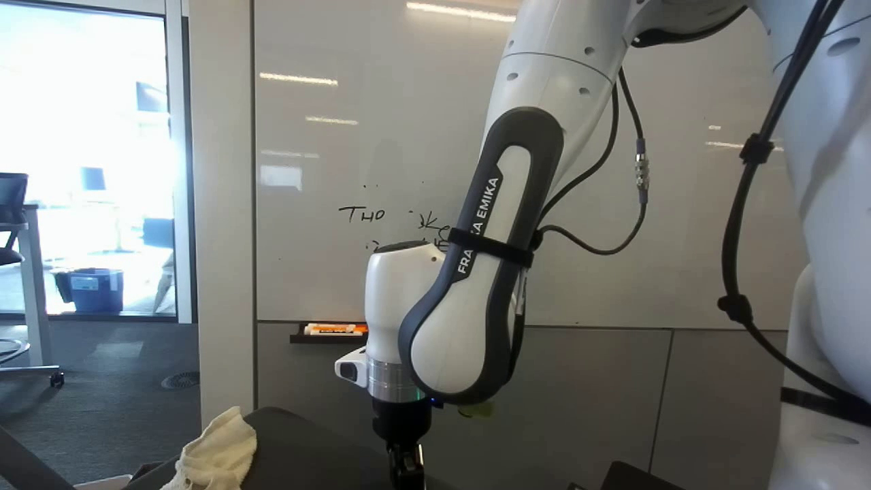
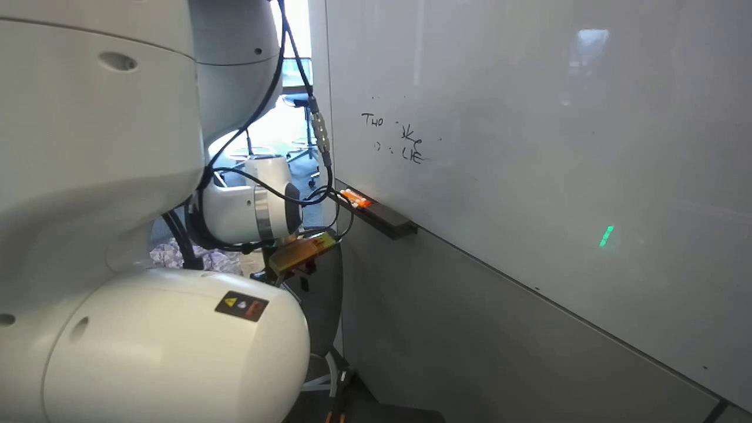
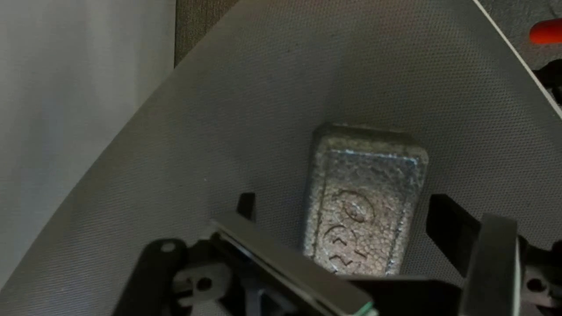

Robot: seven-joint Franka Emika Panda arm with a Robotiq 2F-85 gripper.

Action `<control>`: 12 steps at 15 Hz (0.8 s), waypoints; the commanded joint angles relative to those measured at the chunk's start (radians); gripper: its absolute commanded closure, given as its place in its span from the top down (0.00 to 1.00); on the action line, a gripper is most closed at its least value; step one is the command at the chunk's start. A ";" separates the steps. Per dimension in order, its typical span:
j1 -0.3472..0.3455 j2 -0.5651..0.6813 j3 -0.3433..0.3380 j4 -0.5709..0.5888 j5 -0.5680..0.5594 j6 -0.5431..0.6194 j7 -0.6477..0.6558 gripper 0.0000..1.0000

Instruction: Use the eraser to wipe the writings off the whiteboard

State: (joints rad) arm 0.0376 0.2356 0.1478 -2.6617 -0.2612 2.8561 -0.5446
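Observation:
The whiteboard (image 1: 340,150) fills the wall in both exterior views (image 2: 529,147). Black writing (image 1: 362,214) is on its lower part; the arm hides some of it there, and it shows more fully in an exterior view (image 2: 414,144). The grey-tan eraser (image 3: 364,197), with marks drawn on top, lies on a dark mesh surface in the wrist view. My gripper (image 3: 344,217) is open, one finger to each side of the eraser, with gaps visible. Its near end is hidden by the gripper. In an exterior view the gripper (image 1: 407,466) points down at the bottom edge; the eraser is out of view there.
A small ledge with orange and white markers (image 1: 335,329) is fixed under the whiteboard (image 2: 355,198). A cream cloth (image 1: 218,449) lies on the dark grey surface (image 1: 306,442). A red object (image 3: 546,31) is beyond that surface's edge. Cables hang from the arm.

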 commanded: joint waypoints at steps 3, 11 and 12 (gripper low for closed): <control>-0.004 0.016 -0.011 0.025 -0.030 0.003 0.000 1.00; -0.001 0.058 -0.026 0.051 -0.051 -0.007 0.009 0.66; -0.003 0.059 -0.024 0.051 -0.051 -0.004 0.007 0.56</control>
State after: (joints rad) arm 0.0356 0.2767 0.1279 -2.6329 -0.2889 2.8558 -0.5442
